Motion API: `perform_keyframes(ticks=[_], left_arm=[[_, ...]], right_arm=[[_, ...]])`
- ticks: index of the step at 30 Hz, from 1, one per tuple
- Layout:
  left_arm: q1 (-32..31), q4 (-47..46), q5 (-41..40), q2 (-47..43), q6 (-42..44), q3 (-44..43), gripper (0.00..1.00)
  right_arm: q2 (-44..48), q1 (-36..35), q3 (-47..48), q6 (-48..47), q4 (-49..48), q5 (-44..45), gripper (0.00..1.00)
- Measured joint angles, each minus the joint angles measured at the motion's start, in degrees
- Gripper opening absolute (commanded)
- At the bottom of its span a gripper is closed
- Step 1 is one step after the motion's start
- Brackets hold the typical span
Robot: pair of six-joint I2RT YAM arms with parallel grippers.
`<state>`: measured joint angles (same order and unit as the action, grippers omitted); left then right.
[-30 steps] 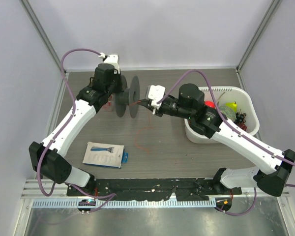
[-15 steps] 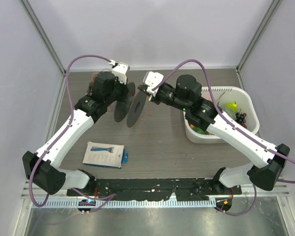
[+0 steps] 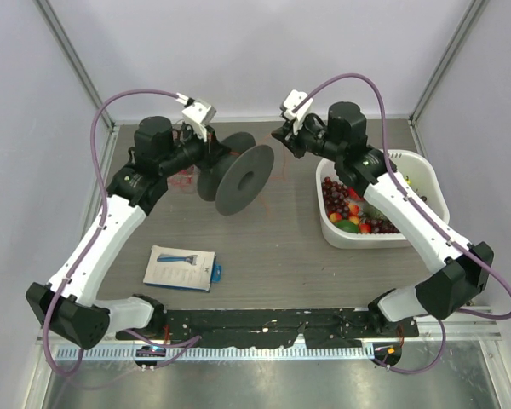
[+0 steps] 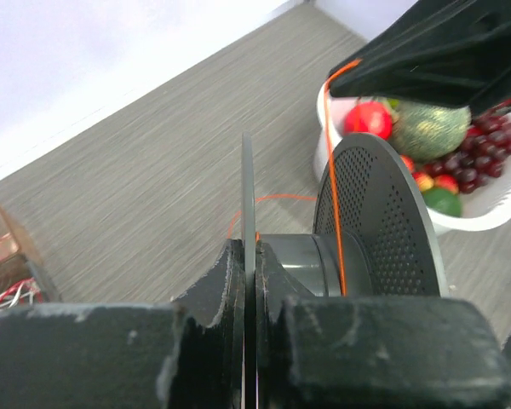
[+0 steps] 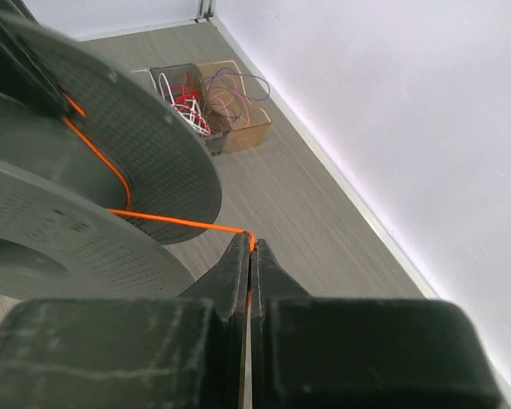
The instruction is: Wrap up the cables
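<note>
Your left pincer (image 4: 249, 260) is clamped on the rim of one flange of the dark grey perforated plastic spool (image 3: 243, 177), holding it clear of the grey wood-grain counter (image 3: 281, 264). Your right pincer (image 5: 249, 251) is pressed together on the thin orange wire (image 5: 179, 223), which runs taut from its tips across the flange to the hub.

Change noted: a second ago the right pincer sat beside the right flange of the spool, high over the middle of the counter, with its arm covering the white plastic basket (image 3: 366, 239). It has since swung round to the far side. The spool has tipped so that its face turns toward the overhead camera.

Assessment: this looks like one turn being laid on the hub, so winding is under way but not finished. A slack loop of wire lies on the counter beyond the spool, so more remains to draw in. Hold the tension, or the strand may ride off the flange.
</note>
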<state>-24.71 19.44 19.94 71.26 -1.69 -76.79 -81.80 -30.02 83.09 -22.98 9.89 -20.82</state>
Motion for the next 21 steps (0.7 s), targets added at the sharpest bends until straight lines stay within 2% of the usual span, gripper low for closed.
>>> perform_keyframes(ticks=[7, 13, 17, 21], left_arm=[[1.38, 0.59, 6.34, 1.64, -7.06, -7.43, 0.0], [2.89, 0.7, 7.61, 5.57, -14.23, -14.14, 0.0], [3.21, 1.7, 6.19, 7.28, -17.49, -17.09, 0.0], [3.17, 3.04, 3.08, 7.54, -18.95, -19.06, 0.0]], right_arm=[[-1.33, 5.16, -1.7, 4.61, -1.05, -4.17, 0.01], [-1.62, 6.6, -5.95, 9.25, -5.27, -8.66, 0.02], [-1.31, 7.58, -7.61, 12.35, -9.86, -10.49, 0.05], [1.07, 8.02, -12.55, 15.98, -15.93, -12.55, 0.15]])
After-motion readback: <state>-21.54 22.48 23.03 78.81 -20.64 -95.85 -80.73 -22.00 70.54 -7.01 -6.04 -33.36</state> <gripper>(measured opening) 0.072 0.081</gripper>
